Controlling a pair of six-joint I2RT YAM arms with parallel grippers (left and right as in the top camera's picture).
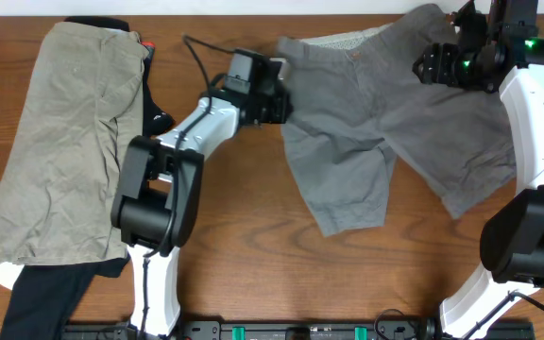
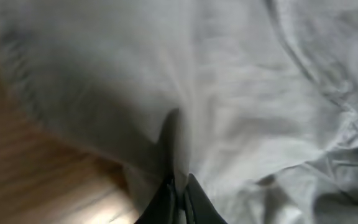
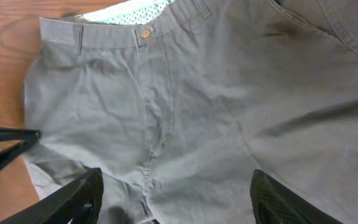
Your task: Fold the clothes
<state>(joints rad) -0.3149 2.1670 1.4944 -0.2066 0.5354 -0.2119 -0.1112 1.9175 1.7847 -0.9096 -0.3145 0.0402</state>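
The left gripper (image 2: pixel 180 190) pinches the grey shorts (image 1: pixel 376 123) at their left side edge below the waistband, so the right gripper (image 3: pixel 178 186), splayed wide above them, should clamp the opposite edge squarely.

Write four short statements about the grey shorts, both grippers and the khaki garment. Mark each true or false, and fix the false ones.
1. The grey shorts lie spread open on the table, not yet folded. True.
2. The right gripper is clamped on the shorts. False: it hangs above them with its fingers wide apart, holding nothing.
3. The left gripper has its fingers closed on a pinch of the shorts' cloth. True.
4. The khaki garment is draped over the grey shorts. False: it lies apart from them, at the table's left side.
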